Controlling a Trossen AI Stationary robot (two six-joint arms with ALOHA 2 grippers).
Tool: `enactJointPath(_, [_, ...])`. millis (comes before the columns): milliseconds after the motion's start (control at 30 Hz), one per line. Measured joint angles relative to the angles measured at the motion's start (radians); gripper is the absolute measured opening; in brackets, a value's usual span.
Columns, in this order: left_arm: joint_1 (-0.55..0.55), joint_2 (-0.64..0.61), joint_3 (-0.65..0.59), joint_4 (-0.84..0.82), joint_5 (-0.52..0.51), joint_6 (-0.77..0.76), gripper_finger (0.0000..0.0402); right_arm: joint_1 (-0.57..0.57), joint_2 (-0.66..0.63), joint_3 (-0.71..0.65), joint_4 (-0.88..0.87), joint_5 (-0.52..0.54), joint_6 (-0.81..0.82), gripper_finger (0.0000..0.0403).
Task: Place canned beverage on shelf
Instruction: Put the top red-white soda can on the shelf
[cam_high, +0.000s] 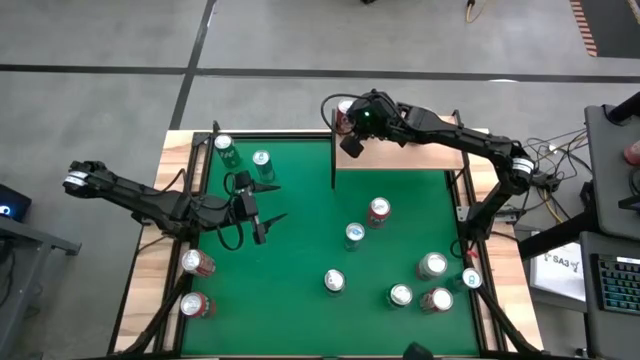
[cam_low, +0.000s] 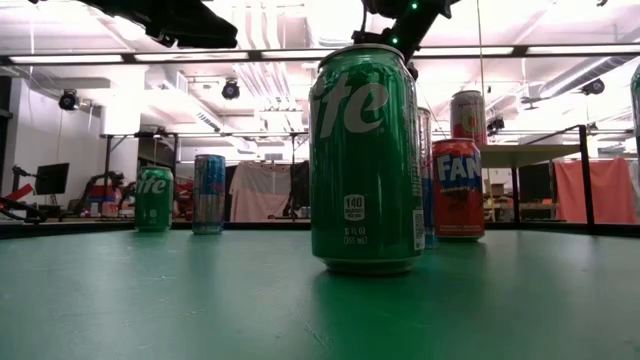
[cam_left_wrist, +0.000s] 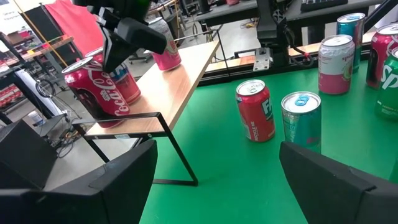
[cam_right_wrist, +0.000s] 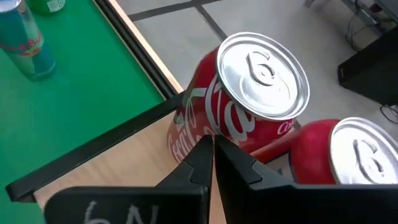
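The shelf (cam_high: 410, 155) is a light-wood board on thin black posts at the table's far right. A red Coca-Cola can (cam_right_wrist: 242, 106) stands on its bottom at the board's far left corner (cam_left_wrist: 102, 90). A second red can (cam_right_wrist: 348, 162) stands on the board beside it. My right gripper (cam_right_wrist: 212, 155) is shut, slanting down, with its tips at the Coca-Cola can's side. My left gripper (cam_high: 262, 215) hovers open over the green felt left of the shelf, with nothing between its fingers (cam_left_wrist: 217, 158). My right gripper's shut fingertips (cam_right_wrist: 202, 152) are at the Coca-Cola can's side wall (cam_right_wrist: 193, 124), below the rim, coming slanting down from the shelf's side. I cannot tell whether they touch it. The can stands on the board.
Several cans stand on the green felt: a green can (cam_high: 224, 150) and a teal can (cam_high: 262, 162) at the far left, two red ones (cam_high: 197, 262) at the near left, and a group (cam_high: 400, 295) at the near right. The shelf's black frame (cam_left_wrist: 168, 155) drops to the felt.
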Motion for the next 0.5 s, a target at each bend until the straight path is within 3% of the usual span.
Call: enactJointPath(500, [0.000, 0.000, 0.000, -0.002, 0.000, 0.000, 0.0322, -0.011, 0.037, -0.001, 0.022, 0.000, -0.006, 0.0009])
